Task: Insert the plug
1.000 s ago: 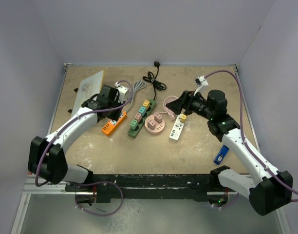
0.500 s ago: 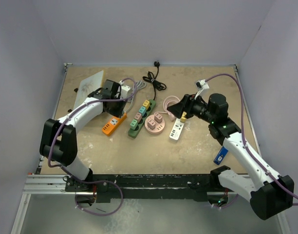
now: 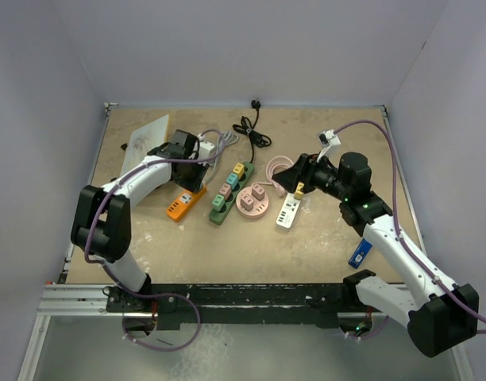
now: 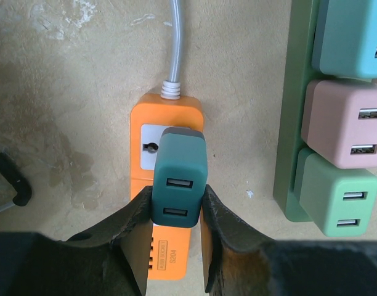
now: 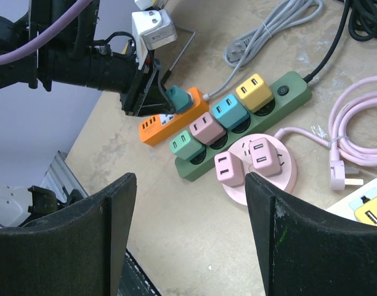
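The left tool (image 4: pixel 176 206) squeezed the dark green plug (image 4: pixel 181 166), which stood on the orange power strip (image 4: pixel 170 114). The right tool (image 5: pixel 191 179) hung wide open, holding nothing. Everything sat on a sandy brown table (image 3: pixel 322 238) with pale walls (image 3: pixel 251 48) around it.

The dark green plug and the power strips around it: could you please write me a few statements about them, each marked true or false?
1. The left gripper has its jaws shut on the dark green plug. True.
2. That plug is over the orange power strip. True.
3. The right gripper holds a pink plug. False: its jaws are open and empty.
4. The green power strip has nothing plugged in. False: four coloured adapters sit in it.
5. The round pink socket carries two pink adapters. True.
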You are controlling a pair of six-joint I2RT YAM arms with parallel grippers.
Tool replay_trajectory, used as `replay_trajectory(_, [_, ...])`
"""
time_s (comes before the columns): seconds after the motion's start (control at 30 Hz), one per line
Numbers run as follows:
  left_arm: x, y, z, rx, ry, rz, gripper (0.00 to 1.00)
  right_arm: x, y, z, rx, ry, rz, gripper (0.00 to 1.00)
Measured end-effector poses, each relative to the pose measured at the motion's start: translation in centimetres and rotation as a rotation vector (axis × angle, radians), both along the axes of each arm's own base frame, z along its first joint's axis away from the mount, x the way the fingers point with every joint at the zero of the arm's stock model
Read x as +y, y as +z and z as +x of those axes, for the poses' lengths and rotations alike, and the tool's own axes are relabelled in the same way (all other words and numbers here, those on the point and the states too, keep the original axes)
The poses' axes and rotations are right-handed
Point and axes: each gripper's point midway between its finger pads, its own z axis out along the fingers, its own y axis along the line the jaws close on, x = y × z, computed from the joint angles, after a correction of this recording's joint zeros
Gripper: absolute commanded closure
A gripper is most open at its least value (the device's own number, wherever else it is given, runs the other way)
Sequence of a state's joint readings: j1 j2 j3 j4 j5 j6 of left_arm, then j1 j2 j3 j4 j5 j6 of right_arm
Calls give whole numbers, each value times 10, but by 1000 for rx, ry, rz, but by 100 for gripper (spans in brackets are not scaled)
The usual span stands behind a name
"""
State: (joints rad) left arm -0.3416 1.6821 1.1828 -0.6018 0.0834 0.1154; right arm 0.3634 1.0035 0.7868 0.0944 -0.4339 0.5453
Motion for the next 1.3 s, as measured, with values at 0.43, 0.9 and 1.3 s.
replay_trajectory(0.43, [-22,-5,5,78,258,-163,100,-6,-5,2,7,-38,-20,28])
replay_trajectory(0.9, [-22,-11,7,28,285,3,100,-9,-8,4,18,-58,-22,28])
replay_trajectory(1.3, [-20,-20,4,78,290,81,96,-13,-10,6,26,-85,-27,27])
